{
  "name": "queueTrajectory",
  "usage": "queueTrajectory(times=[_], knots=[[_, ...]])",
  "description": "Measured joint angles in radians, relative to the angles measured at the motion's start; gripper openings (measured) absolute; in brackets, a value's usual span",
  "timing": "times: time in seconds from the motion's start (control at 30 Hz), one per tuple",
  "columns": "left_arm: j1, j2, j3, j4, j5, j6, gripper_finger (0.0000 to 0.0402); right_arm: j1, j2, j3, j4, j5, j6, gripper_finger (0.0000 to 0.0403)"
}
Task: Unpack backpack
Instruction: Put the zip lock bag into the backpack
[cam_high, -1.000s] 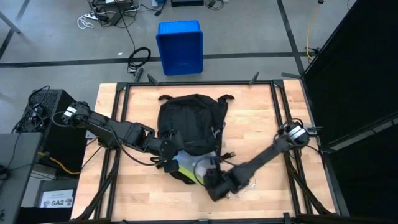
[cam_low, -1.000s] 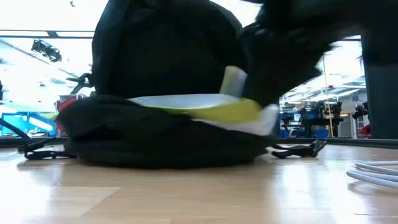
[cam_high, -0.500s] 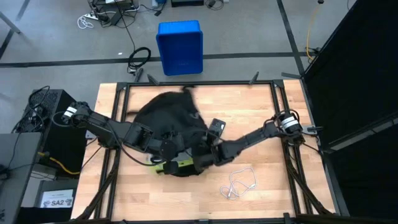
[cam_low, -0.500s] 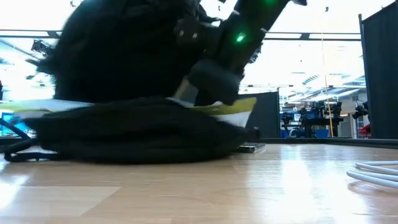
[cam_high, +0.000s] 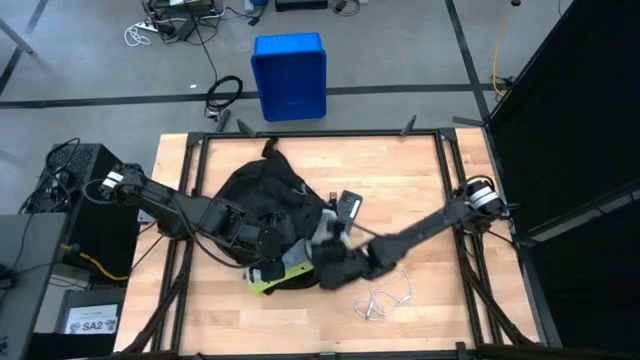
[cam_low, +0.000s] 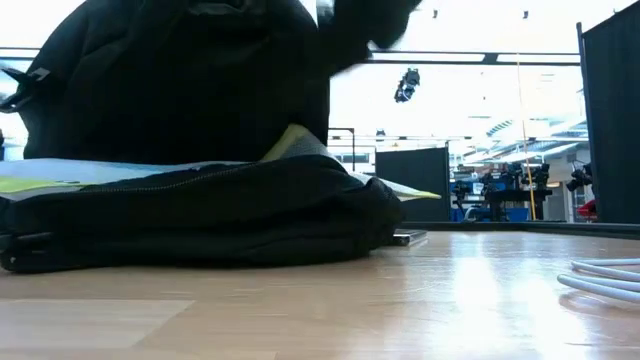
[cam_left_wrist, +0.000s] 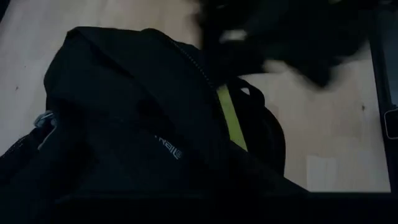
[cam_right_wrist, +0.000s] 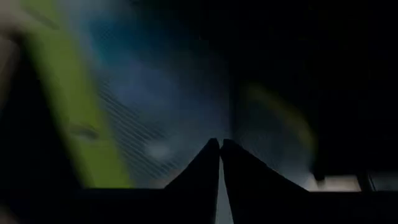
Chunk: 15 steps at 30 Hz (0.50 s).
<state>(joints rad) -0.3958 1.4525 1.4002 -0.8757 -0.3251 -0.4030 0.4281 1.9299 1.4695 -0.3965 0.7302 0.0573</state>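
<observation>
A light wooden table (cam_high: 420, 190) with a black metal frame stands on a grey concrete floor (cam_high: 400, 60) crossed by dark lines. Beyond the table's far edge sits a blue plastic bin (cam_high: 289, 76), with a coiled black cable (cam_high: 224, 92) just beside it and a tangle of cords (cam_high: 165, 22) farther off. A black curtain (cam_high: 575, 110) closes off one side; on the opposite side stands a dark computer case (cam_high: 75, 190). In the low view, the room behind is bright, with ceiling lights (cam_low: 480, 90), a dark partition (cam_low: 412, 185) and distant equipment (cam_low: 500, 190).

Black backpack (cam_high: 262, 195), crumpled, unzipped, left of table centre
</observation>
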Motion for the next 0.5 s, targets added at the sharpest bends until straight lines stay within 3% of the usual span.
queueTrajectory(times=[0.17,0.5], knots=[[0.000,0.000,0.000,0.017,-0.005,-0.001,0.0005,0.089,0.018,0.000,0.293,-0.136,-0.211,0.0000],[0.002,0.000,0.000,0.027,-0.021,0.003,0.0005,0.045,0.211,-0.001,0.565,-0.156,-0.415,0.0000]])
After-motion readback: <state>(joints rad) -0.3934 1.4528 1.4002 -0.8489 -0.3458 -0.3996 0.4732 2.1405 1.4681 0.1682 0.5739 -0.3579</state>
